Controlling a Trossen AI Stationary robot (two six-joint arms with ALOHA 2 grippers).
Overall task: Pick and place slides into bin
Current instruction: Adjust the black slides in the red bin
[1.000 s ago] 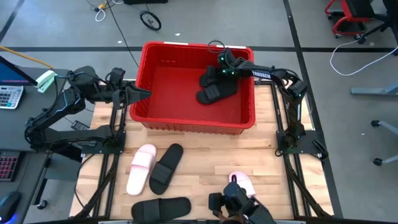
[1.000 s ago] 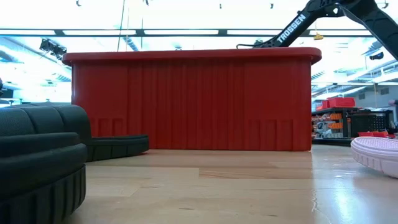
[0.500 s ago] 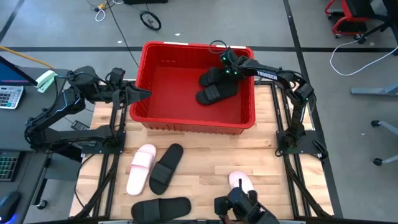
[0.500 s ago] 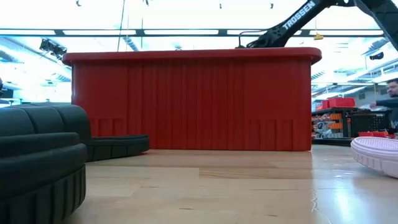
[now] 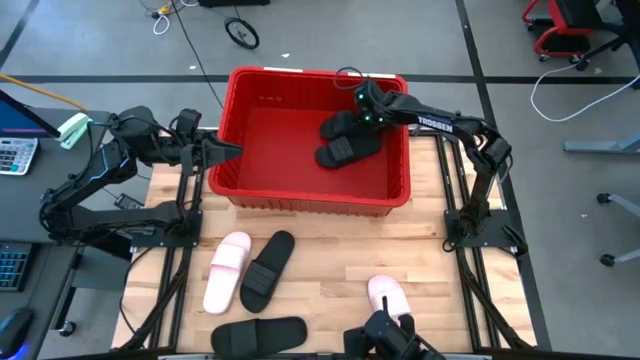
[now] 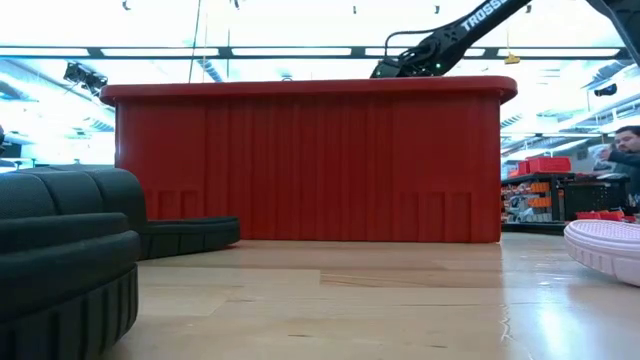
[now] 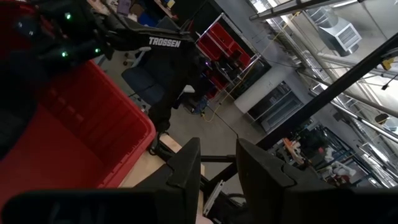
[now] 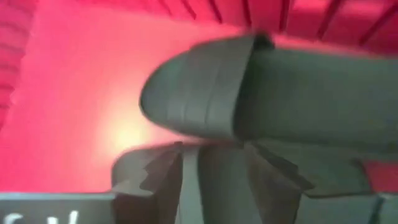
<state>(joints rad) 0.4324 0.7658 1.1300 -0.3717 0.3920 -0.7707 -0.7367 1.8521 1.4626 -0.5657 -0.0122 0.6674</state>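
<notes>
Your right gripper (image 5: 364,106) sits in the upper middle of the high view, over the far right corner of the red bin (image 5: 300,198), right above the two black slides (image 5: 348,138) lying inside it; from the right wrist view its fingers (image 8: 163,180) stand apart with a black slide (image 8: 261,93) just ahead of them and nothing pinched between, so call the claw loose and empty. Your left gripper (image 5: 228,151) waits at the left of the high view, tips just beside the bin's left wall; in the left wrist view its fingers (image 7: 186,168) show a narrow gap and hold nothing. On the table in the lower part of the frame you've got a pink slide (image 5: 227,271) and a black slide (image 5: 266,270) side by side, another black slide (image 5: 258,335) at the bottom edge, and a second pink slide (image 5: 386,294) lower right. In the low view, a person (image 6: 625,150) shows at the far right, beyond the table.
</notes>
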